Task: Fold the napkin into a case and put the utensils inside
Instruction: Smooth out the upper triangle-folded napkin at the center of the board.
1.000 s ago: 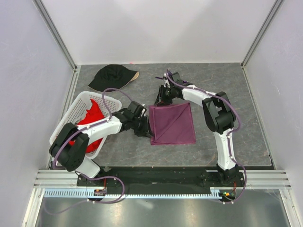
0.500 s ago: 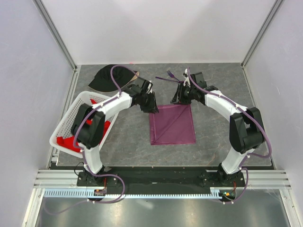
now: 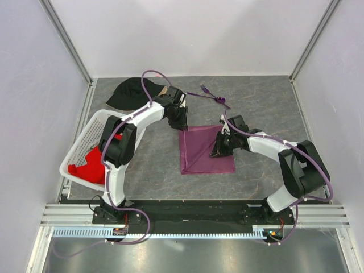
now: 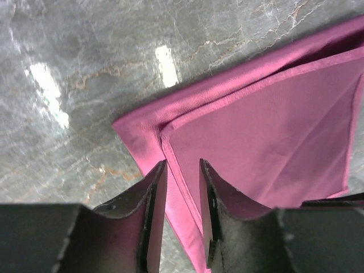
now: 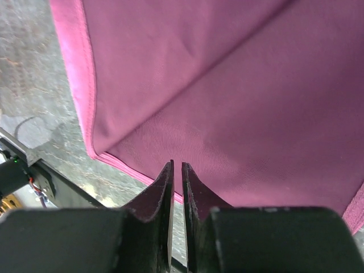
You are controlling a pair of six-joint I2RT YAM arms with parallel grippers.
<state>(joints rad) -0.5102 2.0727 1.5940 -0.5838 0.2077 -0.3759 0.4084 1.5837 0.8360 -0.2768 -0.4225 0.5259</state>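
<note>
The left gripper [image 4: 181, 166] is narrowly parted, the napkin [image 4: 267, 131] hem between its tips; the right gripper [image 5: 177, 165] is clenched over that napkin.

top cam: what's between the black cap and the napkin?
The left gripper and its wrist, reaching from beside the black cap to the far-left corner of the napkin. The top external view shows it.

Grey marble-look bench [image 3: 142, 165], glossy, with two bright light glares [image 4: 48, 94]. Plain white back wall [image 3: 187, 34]. White side panels on left [image 3: 28, 114] and right [image 3: 341, 125]. Aluminium corner posts [image 3: 67, 42]. Metal rail [image 3: 187, 211] along near edge.
</note>
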